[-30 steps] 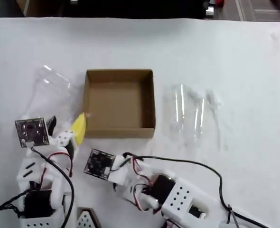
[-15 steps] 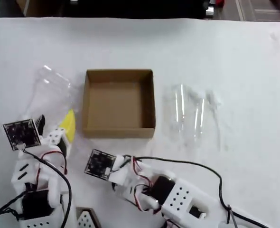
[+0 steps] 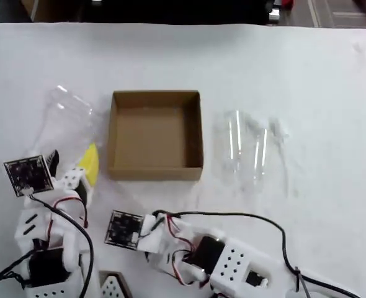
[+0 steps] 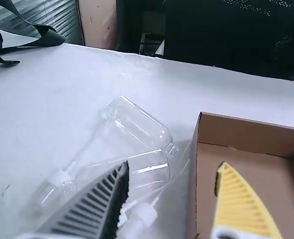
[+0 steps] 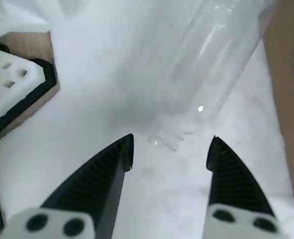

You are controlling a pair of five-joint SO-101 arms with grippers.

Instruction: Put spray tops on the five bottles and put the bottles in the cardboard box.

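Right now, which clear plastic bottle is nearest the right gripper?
The clear bottle whose uncapped threaded neck points into the open right gripper, beside the brown cardboard box. The other bottles lie farther off.

Ahead of the left gripper [image 4: 173, 169], bottles [image 4: 137, 124] lie toward one finger, the box [image 4: 246, 134] toward the other. A bottle [image 5: 212, 74] lies just before the right gripper [image 5: 172, 142], neck toward its fingertips. Further bottles [image 3: 245, 146] lie beyond the box.

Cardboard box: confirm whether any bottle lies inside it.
No: the cardboard box shows bare brown floor, and the clear bottles lie outside it.
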